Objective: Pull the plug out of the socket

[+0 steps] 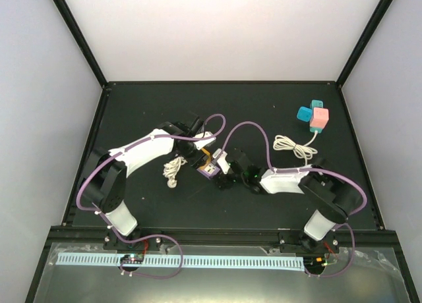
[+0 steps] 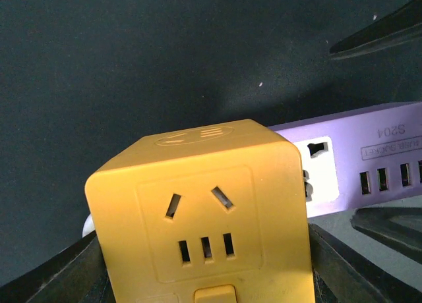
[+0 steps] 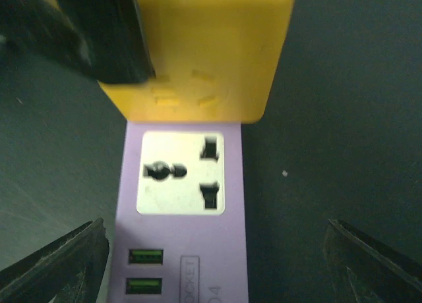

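Hiding from above: the left gripper [image 1: 198, 153] and right gripper [image 1: 223, 166] crowd together mid-table, covering most of what lies between them.
Left gripper: its own camera shows black fingers [image 2: 53, 276] pressed on both sides of the yellow plug [image 2: 204, 204], clamped on it (the fingertips are cut off at the frame's bottom).
Right gripper: fingers [image 3: 59, 263] are spread wide on either side of the purple socket strip [image 3: 181, 250], touching nothing.
Plug's place: mid-table, at the strip's end; the prongs cannot be seen.
Plug's look: a rounded yellow cube with socket slots on its faces.
Right wrist only: two green USB ports [image 3: 146, 270].
Beside the left gripper: a white cable coil [image 1: 174, 166].
Far right: teal and pink cubes [image 1: 315, 115] with a white cord [image 1: 293, 146].
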`<state>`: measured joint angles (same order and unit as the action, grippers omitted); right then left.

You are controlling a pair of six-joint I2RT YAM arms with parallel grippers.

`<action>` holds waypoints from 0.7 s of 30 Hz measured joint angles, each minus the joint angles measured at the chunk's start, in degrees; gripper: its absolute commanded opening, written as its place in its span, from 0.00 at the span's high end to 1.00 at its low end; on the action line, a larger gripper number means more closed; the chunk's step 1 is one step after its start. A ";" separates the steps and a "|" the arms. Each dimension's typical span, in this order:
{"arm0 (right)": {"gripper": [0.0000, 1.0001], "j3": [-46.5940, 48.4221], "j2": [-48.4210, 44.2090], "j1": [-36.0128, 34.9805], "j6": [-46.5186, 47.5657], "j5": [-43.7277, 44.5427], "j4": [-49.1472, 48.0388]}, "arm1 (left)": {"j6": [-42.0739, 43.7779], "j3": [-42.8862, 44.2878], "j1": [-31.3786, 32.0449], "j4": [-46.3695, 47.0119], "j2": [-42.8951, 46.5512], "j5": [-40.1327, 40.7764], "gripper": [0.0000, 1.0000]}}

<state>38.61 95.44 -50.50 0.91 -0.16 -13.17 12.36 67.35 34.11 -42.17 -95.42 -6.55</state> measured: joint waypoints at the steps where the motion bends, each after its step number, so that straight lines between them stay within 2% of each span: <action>1: 0.09 -0.20 -0.81 0.13 -0.42 -0.20 -0.35 | 0.00 0.00 0.00 0.00 0.00 0.02 0.49; 4: 0.10 -1.20 -4.66 1.20 -1.79 -2.27 -1.51 | 0.00 0.00 0.00 0.00 0.00 0.07 0.50; 6: 0.16 -2.25 -7.65 2.19 -2.69 -4.61 -2.47 | 0.00 0.00 0.00 0.00 0.00 0.07 0.51; 10: 0.41 -4.33 -11.72 4.02 -4.85 -9.64 -5.03 | 0.00 0.00 0.00 0.00 0.00 0.07 0.53; 14: 0.60 -4.46 -10.47 4.52 -6.12 -12.48 -6.34 | 0.00 0.00 0.00 -0.02 -0.07 0.07 0.55; 21: 0.65 -3.61 -5.92 4.52 -8.07 -14.14 -6.14 | 0.00 0.00 0.00 0.02 -0.07 0.07 0.61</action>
<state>35.00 89.52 -45.98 -7.16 -14.31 -19.31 12.36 67.35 34.11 -42.15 -95.48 -6.48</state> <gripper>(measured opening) 0.361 0.689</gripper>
